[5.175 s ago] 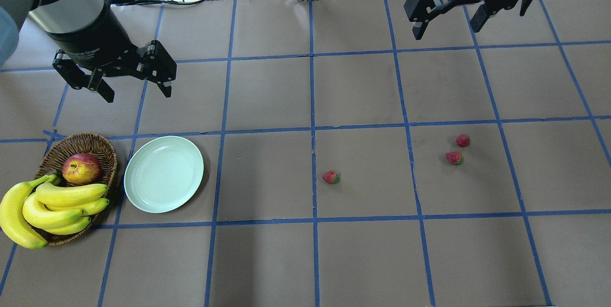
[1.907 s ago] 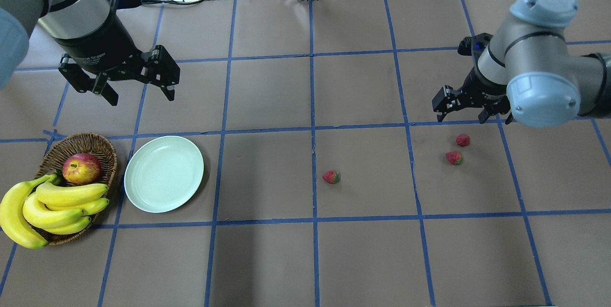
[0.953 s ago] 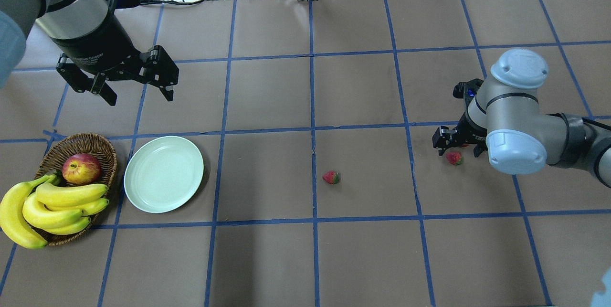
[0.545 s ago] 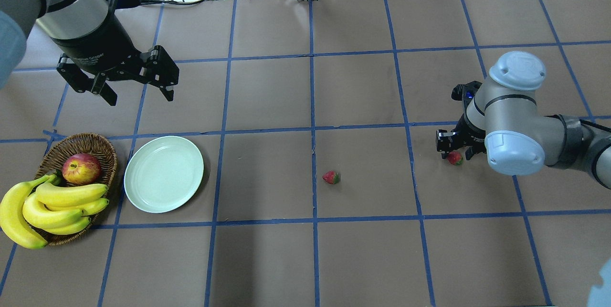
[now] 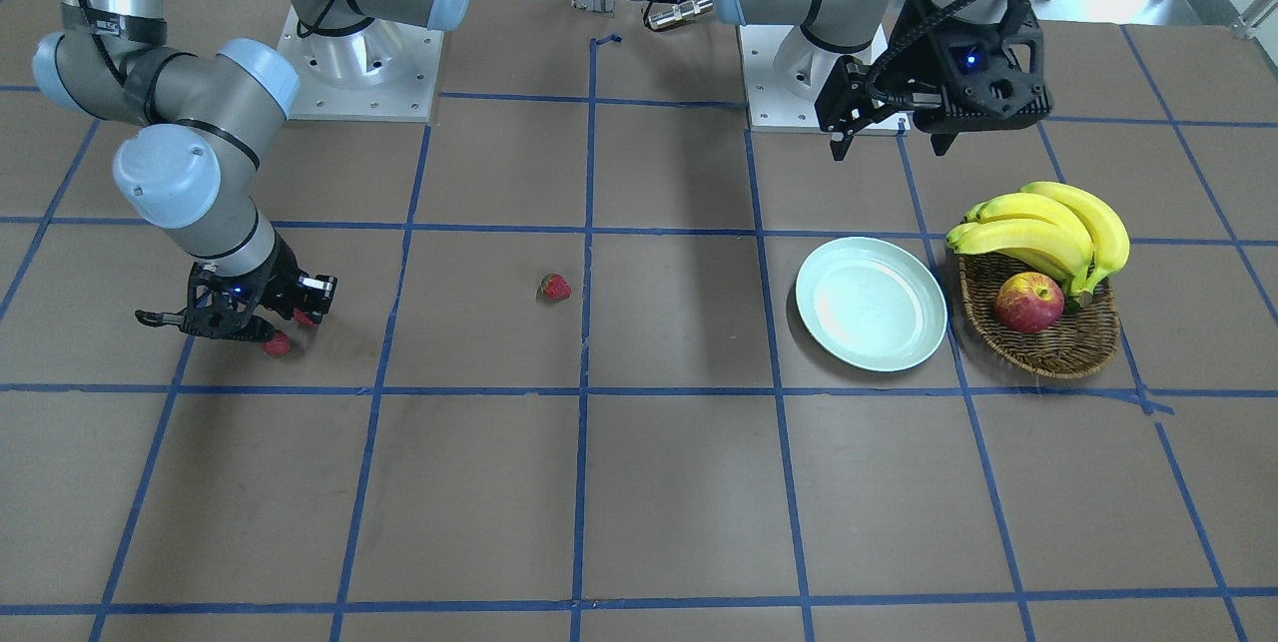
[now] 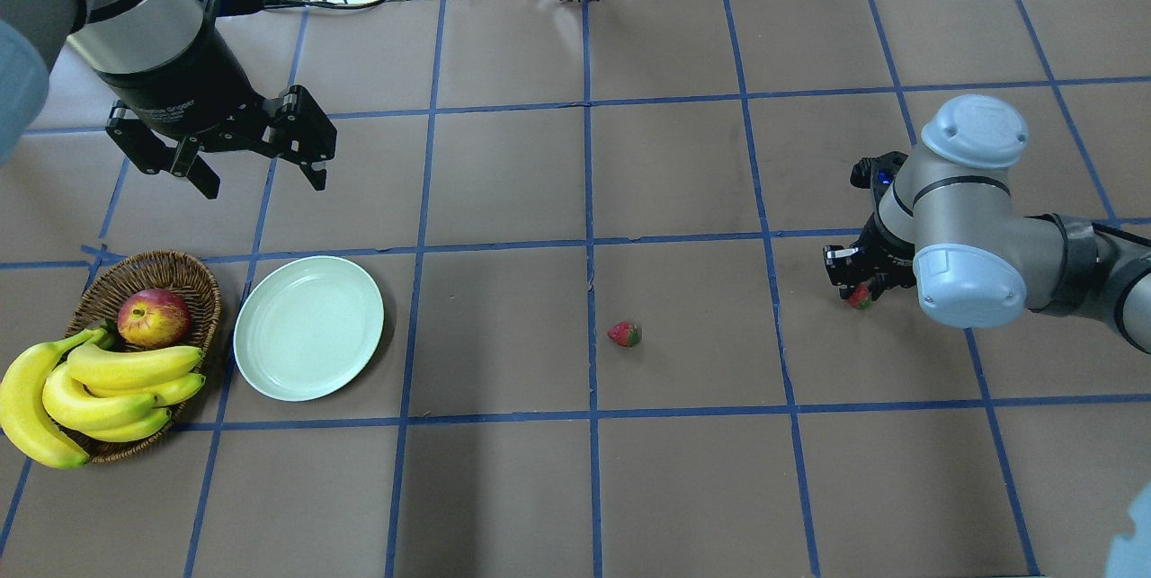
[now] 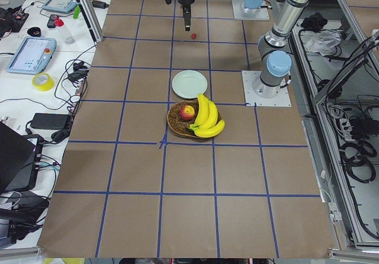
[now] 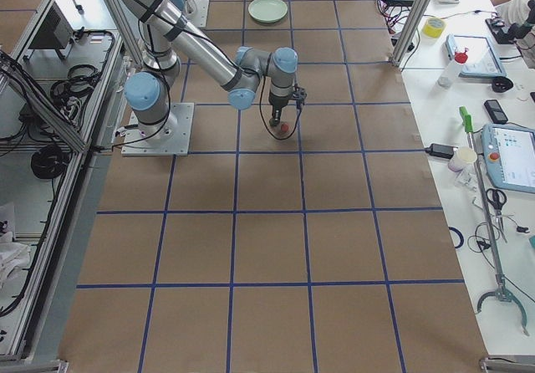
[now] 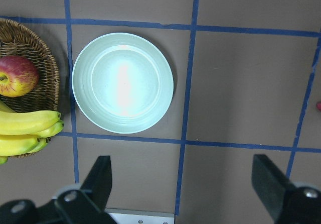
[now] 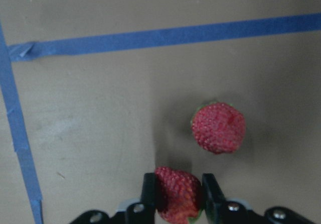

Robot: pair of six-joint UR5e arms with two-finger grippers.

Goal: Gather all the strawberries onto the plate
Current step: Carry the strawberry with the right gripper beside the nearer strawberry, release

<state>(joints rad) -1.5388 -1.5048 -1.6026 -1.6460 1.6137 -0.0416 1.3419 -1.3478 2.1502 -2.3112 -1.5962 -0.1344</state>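
Note:
My right gripper (image 10: 176, 190) is shut on one strawberry (image 10: 176, 196), low at the table; it also shows in the overhead view (image 6: 861, 296). A second strawberry (image 10: 218, 127) lies loose just beyond the fingertips, seen in the front view (image 5: 278, 343) and hidden under the wrist in the overhead view. The third strawberry (image 6: 623, 333) lies alone mid-table. The pale mint plate (image 6: 308, 328) is empty at the left, beside the basket. My left gripper (image 6: 262, 182) hangs open and empty above the table behind the plate, which shows in the left wrist view (image 9: 123, 83).
A wicker basket (image 6: 180, 265) left of the plate holds an apple (image 6: 153, 317) and a bunch of bananas (image 6: 108, 380). My right arm's wrist (image 6: 967, 277) hangs low over the table's right part. Blue tape lines grid the brown table.
My right arm came down from the far right corner onto the pair of strawberries, and its fingers closed on one. My left gripper stayed almost still.

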